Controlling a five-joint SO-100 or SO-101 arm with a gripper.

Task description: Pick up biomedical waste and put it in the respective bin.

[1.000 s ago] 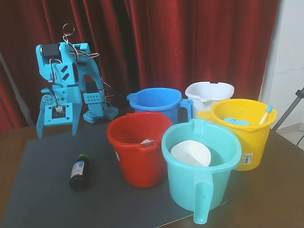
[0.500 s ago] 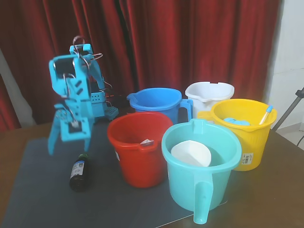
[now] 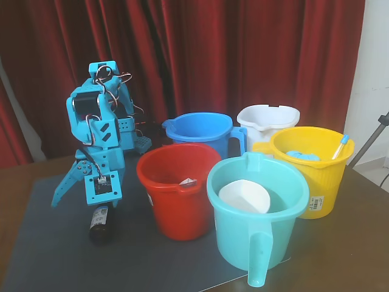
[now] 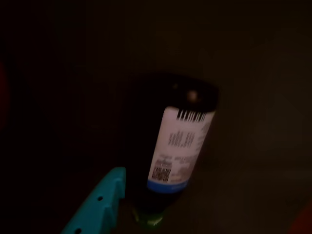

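The biomedical waste, a small dark bottle (image 3: 100, 223) with a blue-and-white label, lies on the dark mat at the left of the fixed view. My teal gripper (image 3: 85, 204) is open and hangs just above the bottle's far end, hiding its cap, with the fingers spread wide. In the wrist view the bottle (image 4: 180, 146) fills the middle, its green cap at the bottom edge, and one teal finger (image 4: 97, 209) stands just left of it, apart from it. The respective bin, the bright blue bucket (image 3: 203, 139), stands behind the red bucket.
A red bucket (image 3: 179, 201) stands right of the bottle. A teal bucket (image 3: 243, 243) holding a white bowl is in front. Yellow (image 3: 316, 182) and white (image 3: 267, 121) buckets are at the right. The dark mat (image 3: 42, 255) ends near the table's front edge.
The arm has swung forward and down from its folded pose at the back. The open gripper now hangs right over the bottle. The bottle has not moved.
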